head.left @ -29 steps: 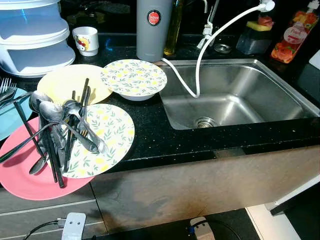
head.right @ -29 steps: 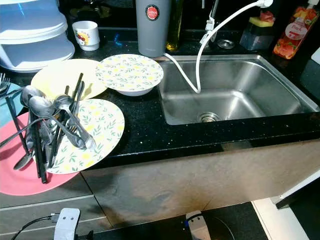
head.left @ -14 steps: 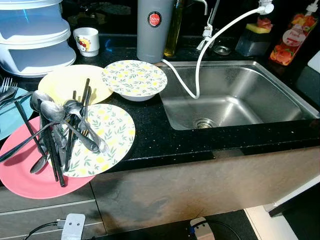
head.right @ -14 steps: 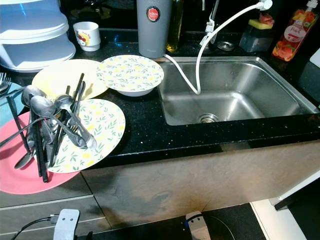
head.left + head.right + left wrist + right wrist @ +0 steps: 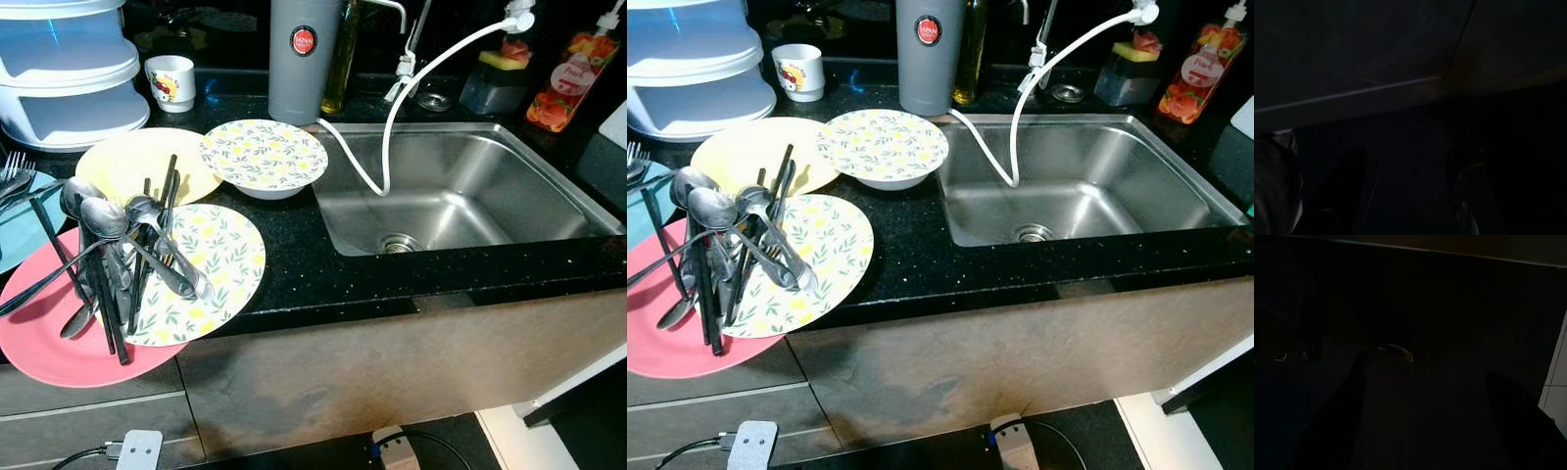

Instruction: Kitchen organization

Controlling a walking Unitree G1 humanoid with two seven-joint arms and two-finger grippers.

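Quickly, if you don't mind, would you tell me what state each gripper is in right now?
Left gripper: hangs idle in the dark, holding nothing; jaws apart.
Right gripper: hangs idle in the dark, holding nothing; jaws apart.

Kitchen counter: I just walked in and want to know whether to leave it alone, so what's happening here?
Nothing is being handled right now. The robot stands facing the counter with both arms hanging low in the shade. Spoons and chopsticks lie heaped across a pink plate and a leaf-patterned plate. Behind them sit a yellow plate and a patterned bowl. The sink holds no dishes, only a white hose dangling in.
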